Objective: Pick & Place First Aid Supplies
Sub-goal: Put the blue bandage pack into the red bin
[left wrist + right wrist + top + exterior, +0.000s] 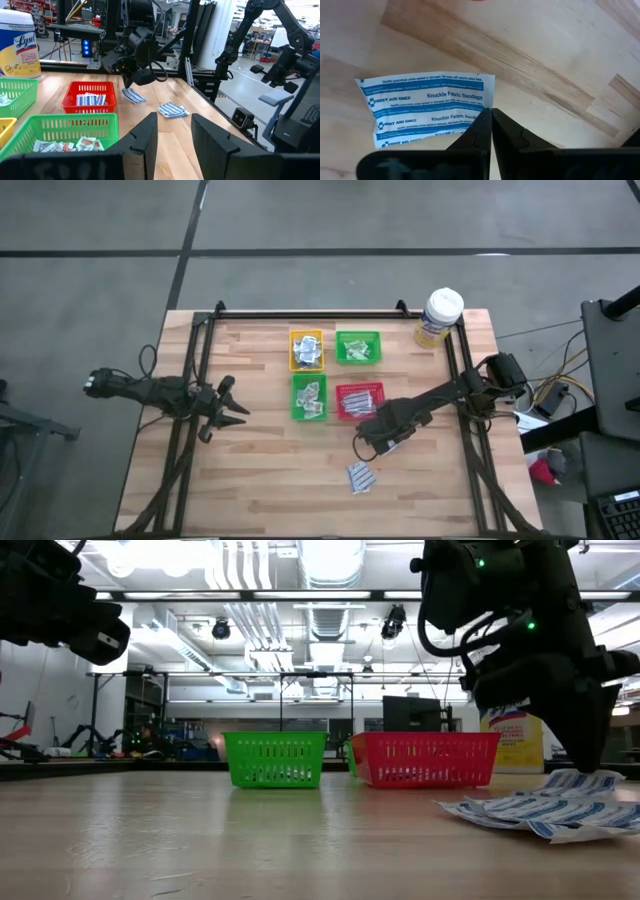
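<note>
Bandage packet [427,112] lies partly hidden behind the closed right gripper [491,112], which holds it by the edge.

1. The desk [260,480] is pale wooden planking, smooth with a soft sheen.
2. The baskets, such as the red one [425,760], look like glossy slatted plastic.
3. The knuckle bandage packet [427,110] is printed paper, slightly crinkled.
4. The right claw [491,125] fingers look like matt black plastic.
</note>
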{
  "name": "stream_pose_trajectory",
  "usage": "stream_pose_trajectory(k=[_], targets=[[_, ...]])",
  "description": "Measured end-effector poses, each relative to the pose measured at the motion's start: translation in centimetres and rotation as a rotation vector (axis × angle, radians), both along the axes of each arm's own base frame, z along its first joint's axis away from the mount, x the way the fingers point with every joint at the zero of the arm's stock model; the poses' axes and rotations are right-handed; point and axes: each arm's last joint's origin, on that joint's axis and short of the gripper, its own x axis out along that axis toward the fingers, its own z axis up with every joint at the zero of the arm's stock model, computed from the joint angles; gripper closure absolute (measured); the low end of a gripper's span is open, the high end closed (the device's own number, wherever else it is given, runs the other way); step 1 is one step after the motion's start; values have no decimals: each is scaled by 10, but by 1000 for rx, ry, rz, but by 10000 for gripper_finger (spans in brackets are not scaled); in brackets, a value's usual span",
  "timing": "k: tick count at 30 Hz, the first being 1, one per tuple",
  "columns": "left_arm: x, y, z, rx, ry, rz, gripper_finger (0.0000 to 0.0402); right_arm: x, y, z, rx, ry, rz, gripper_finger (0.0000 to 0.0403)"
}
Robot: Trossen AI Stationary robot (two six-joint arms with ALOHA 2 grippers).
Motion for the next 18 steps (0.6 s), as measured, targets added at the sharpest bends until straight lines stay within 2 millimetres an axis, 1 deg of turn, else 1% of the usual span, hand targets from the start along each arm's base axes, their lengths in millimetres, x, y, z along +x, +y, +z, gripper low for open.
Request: stream_pose_trajectory(k=[7, 13, 18], targets=[[0, 0, 0, 0, -1, 0, 287, 3, 1, 6, 25, -15, 18, 394], [0, 0, 0, 0, -1, 0, 287, 3, 2, 25, 48, -74, 15, 394], [0, 0, 0, 0, -1, 0, 287, -4, 0, 40, 63, -122, 19, 394]])
